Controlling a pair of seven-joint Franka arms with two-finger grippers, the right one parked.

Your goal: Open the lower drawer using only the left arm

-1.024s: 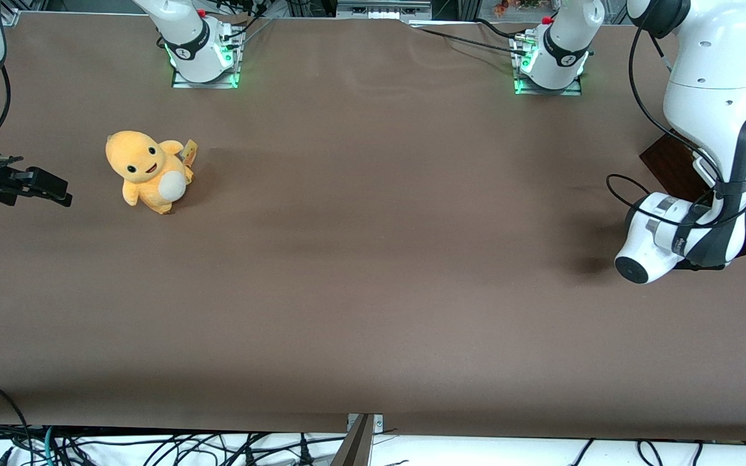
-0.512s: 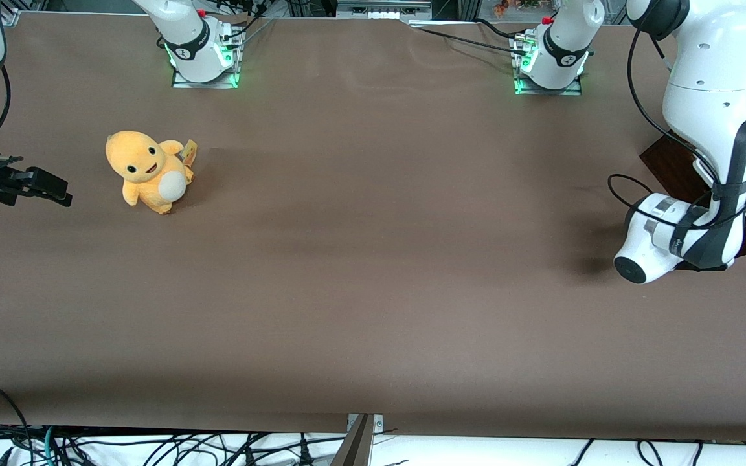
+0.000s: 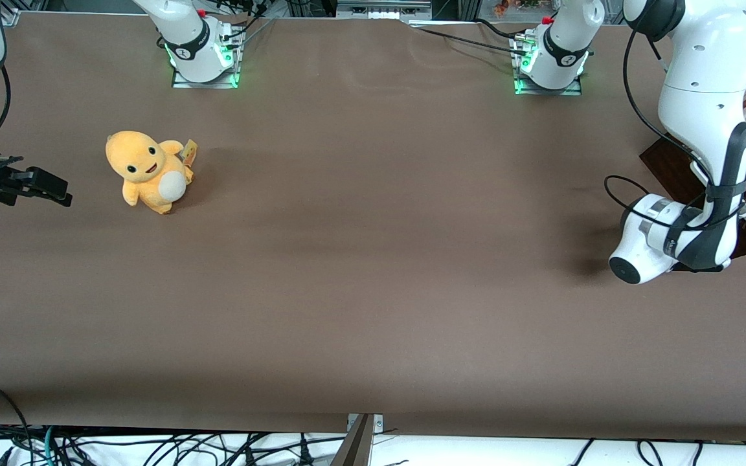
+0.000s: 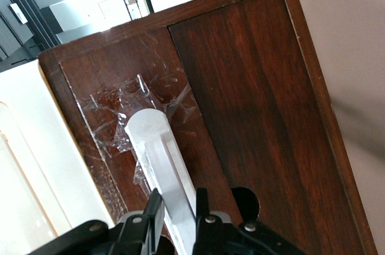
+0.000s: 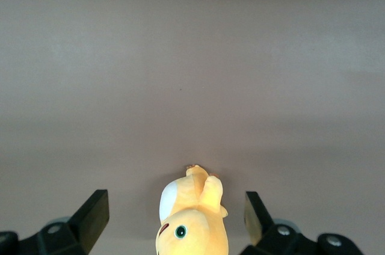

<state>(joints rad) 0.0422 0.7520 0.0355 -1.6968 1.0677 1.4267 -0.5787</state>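
While clamped in the hand (image 4: 178, 210), white handle (image 4: 163, 165) running lengthwise across lower drawer (image 4: 252, 104)

The lower drawer (image 4: 252, 104) is faced in dark brown wood with streaked grain, and its bar handle (image 4: 165, 171) is white. The gripper (image 4: 178, 211) clamped on the handle is black, the left arm (image 3: 703, 97) white with dark grey bands. The plush toy (image 3: 146, 171) is coloured orange-yellow with a pale belly, the table (image 3: 373, 259) brown.

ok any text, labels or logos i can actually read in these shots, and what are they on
None can be read.
Left arm: small dark marking on its wrist, too small to read.
Orange plush toy: yellow tag, print too small to read.
Pincer, closed on the lower drawer by its white handle: no text.
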